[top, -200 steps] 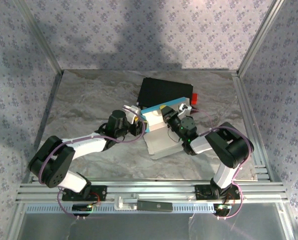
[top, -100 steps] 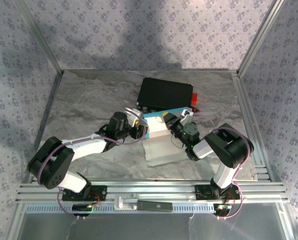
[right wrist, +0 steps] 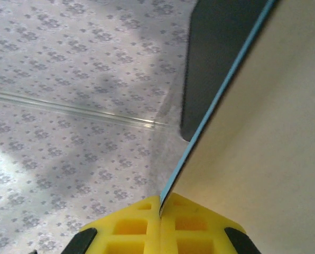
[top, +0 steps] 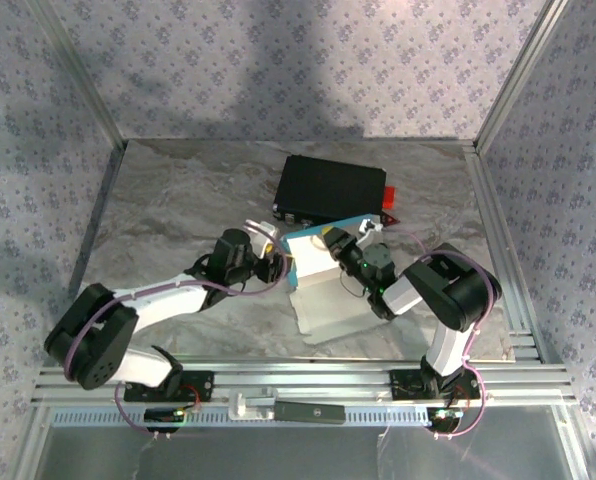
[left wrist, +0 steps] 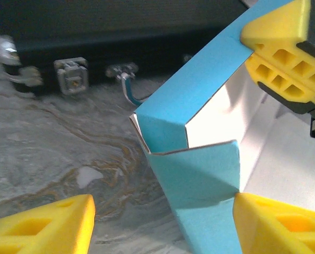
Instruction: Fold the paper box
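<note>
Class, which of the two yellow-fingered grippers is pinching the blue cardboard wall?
The right gripper: its yellow fingers are closed on the raised wall of the thin cyan-and-white paper box. The left gripper has its fingers apart.

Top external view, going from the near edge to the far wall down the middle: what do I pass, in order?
aluminium rail → paper box → black case → patterned back wall

Grey marbled bench (top: 178, 200). Toward far edge, right of centre: black hard case (top: 333, 190), small red item (top: 389, 196) at its right end. Just nearer: paper box (top: 323, 300), white panel flat on bench.
</note>
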Tool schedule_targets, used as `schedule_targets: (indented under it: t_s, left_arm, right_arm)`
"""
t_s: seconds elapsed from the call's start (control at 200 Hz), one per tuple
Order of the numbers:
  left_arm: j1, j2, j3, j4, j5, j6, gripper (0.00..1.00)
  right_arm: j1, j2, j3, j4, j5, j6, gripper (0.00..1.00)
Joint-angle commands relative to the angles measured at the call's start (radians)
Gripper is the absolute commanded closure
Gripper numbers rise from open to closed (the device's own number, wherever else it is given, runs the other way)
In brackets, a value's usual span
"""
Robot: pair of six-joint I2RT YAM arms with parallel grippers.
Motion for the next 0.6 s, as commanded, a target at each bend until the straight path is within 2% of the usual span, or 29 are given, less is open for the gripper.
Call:
schedule_targets:
  t_s: [0.0,0.105,0.18,0.225,0.29,0.355,0.435,0.5,0.595]
  left_arm:
    - [0.032,-0.126,0.02,-0.034,-0.049,-0.083,0.26]
    - [0.059,-0.226,0.049,-0.186,-0.055,-0.18,0.25]
    - [0.047,-0.27,0.036,-0.233,-0.001,-0.28,0.29]
    - [0.001,-0.288,0.017,-0.239,-0.005,-0.335,0.33]
    - [-0.131,-0.284,-0.016,-0.21,-0.072,-0.395,0.35]
    - [-0.259,-0.216,-0.029,-0.134,-0.134,-0.454,0.38]
    - [-0.375,-0.08,0.024,-0.113,-0.232,-0.485,0.42]
    - [-0.424,0.027,0.057,-0.068,-0.292,-0.522,0.48]
    - [-0.45,0.188,0.104,-0.007,-0.319,-0.563,0.54]
  right_arm:
    - [-0.012,0.011,0.079,-0.009,-0.034,-0.017,1.0]
    - [-0.028,0.006,0.09,-0.009,-0.045,-0.038,1.0]
    - [-0.031,-0.01,0.075,-0.009,-0.049,-0.062,1.0]
    - [-0.032,-0.014,0.071,-0.009,-0.057,-0.075,1.0]
    - [-0.031,-0.007,0.066,-0.009,-0.064,-0.078,1.0]
    - [-0.028,0.007,0.06,-0.009,-0.066,-0.082,1.0]
    - [-0.028,0.027,0.059,-0.008,-0.067,-0.079,1.0]
    - [-0.024,0.033,0.055,-0.008,-0.069,-0.082,1.0]
    - [-0.026,0.026,0.038,-0.008,-0.068,-0.083,1.0]
